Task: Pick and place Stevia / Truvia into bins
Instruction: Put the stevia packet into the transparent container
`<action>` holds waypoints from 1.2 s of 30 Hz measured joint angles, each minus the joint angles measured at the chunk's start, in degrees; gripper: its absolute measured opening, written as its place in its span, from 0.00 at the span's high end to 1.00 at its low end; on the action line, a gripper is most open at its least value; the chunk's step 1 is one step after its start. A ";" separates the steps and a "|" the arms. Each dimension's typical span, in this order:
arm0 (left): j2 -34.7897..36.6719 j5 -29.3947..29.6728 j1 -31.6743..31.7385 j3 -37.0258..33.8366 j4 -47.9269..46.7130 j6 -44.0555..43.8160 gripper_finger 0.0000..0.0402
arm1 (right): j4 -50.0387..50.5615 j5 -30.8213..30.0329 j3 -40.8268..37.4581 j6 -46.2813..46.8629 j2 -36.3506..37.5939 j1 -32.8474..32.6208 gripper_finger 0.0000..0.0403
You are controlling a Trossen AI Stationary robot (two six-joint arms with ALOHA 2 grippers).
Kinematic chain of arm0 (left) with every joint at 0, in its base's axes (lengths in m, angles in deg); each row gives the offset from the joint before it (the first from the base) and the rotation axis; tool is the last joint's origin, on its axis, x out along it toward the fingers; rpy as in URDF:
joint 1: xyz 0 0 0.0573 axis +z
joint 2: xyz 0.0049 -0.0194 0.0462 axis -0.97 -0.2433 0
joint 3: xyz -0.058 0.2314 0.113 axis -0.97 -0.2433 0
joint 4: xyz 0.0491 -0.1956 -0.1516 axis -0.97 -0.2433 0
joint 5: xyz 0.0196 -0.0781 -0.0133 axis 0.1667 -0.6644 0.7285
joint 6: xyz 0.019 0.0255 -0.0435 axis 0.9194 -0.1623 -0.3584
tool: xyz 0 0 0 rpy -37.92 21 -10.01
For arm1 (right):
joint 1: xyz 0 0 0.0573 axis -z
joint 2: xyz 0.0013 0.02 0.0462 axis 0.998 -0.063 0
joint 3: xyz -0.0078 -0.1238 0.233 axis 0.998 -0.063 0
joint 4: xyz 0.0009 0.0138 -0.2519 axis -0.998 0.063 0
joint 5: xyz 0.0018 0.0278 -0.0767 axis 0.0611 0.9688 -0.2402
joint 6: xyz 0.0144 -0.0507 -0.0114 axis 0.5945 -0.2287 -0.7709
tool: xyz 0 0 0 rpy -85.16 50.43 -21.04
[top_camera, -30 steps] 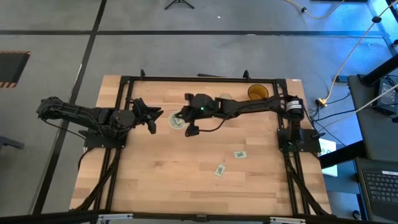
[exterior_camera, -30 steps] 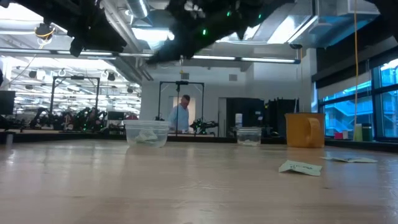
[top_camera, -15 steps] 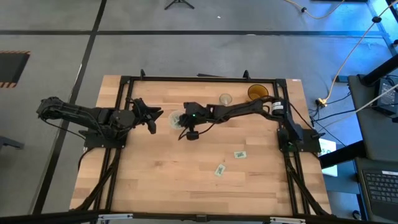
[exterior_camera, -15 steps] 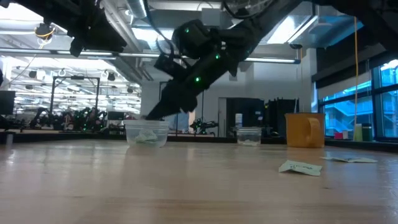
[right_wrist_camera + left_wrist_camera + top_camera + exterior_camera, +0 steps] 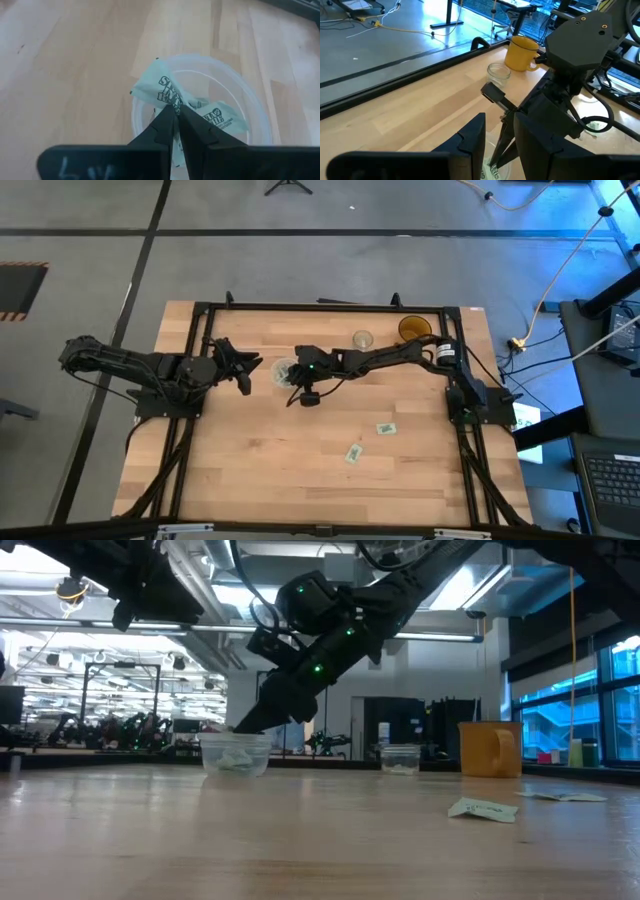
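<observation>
My right gripper [image 5: 291, 374] reaches over the wide clear cup [image 5: 280, 372] at the table's middle left. It is shut on a pale green sachet [image 5: 159, 92] just above the cup's rim [image 5: 236, 737]. Another sachet [image 5: 221, 118] lies inside the cup. Two sachets [image 5: 386, 428] [image 5: 353, 453] lie flat on the table toward the near right. My left gripper [image 5: 246, 370] is open and empty just left of the cup, its fingers [image 5: 476, 134] pointing at it. My right gripper pinches the sachet's near edge [image 5: 172, 104] between its two fingertips. The fingers slant down from the table's right side [image 5: 262, 712]. The sachet sticks out past the fingertips, tilted, over the cup's inside; whether its far end touches the cup I cannot tell.
A small clear cup [image 5: 362, 339] and a yellow mug [image 5: 414, 329] stand at the far right of the table. A black frame [image 5: 330, 307] runs along the table's edges. Bare wood lies at the near left.
My right gripper has gone almost straight down to the wide clear cup's rim with the sachet, then barely moved over the cup for the last half second.
</observation>
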 joint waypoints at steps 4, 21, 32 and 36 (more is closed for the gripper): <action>0.00 0.00 0.01 0.00 0.00 0.00 0.76 | 0.04 -3.04 0.00 -0.01 0.00 0.03 0.88; 0.00 0.02 0.02 0.00 0.01 0.00 0.76 | 7.14 -5.90 0.07 -0.01 9.92 -1.73 0.72; 0.00 0.02 0.02 0.00 0.01 0.00 0.76 | 29.66 -1.07 0.07 0.10 25.72 -3.97 0.72; 0.00 0.00 0.02 0.00 0.07 -0.02 0.76 | 43.83 4.33 0.07 0.21 29.67 -4.61 0.72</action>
